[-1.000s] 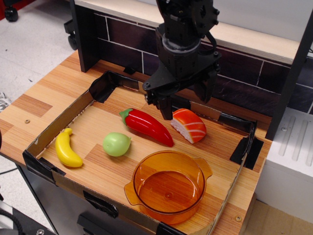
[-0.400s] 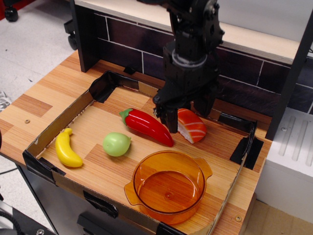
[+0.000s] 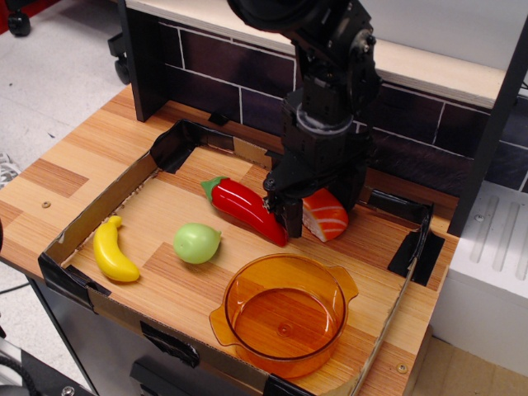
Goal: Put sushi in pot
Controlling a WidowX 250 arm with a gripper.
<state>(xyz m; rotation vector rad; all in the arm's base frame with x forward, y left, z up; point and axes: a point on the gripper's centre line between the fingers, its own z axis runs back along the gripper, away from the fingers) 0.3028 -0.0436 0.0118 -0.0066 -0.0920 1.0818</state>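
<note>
Now the tool (image 3: 318, 213) is coming down over the sushi (image 3: 323, 214), lower than it was a second ago, when it was hanging above and a little behind the piece. Its dark fingers are spread and straddling the sushi: 1 finger is dropping into the narrow gap between the sushi and the red chili pepper (image 3: 244, 209), the other is going down behind the sushi where I cannot see its tip. Nothing is being pinched yet as far as I can tell; the sushi is sitting flat on the counter (image 3: 157, 216), directly under the tool. The chili is lying slightly differently than before, its near end nudged, so the finger seems to be brushing it on the way down. The pot (image 3: 285, 314) is waiting empty in front of the tool, well apart from it. The green fruit (image 3: 196, 242) and the banana (image 3: 113, 251) are lying further off to the side, beyond the chili. My read: the approach is ending and the grasp is about to start, with the crowding chili as the main risk.
</note>
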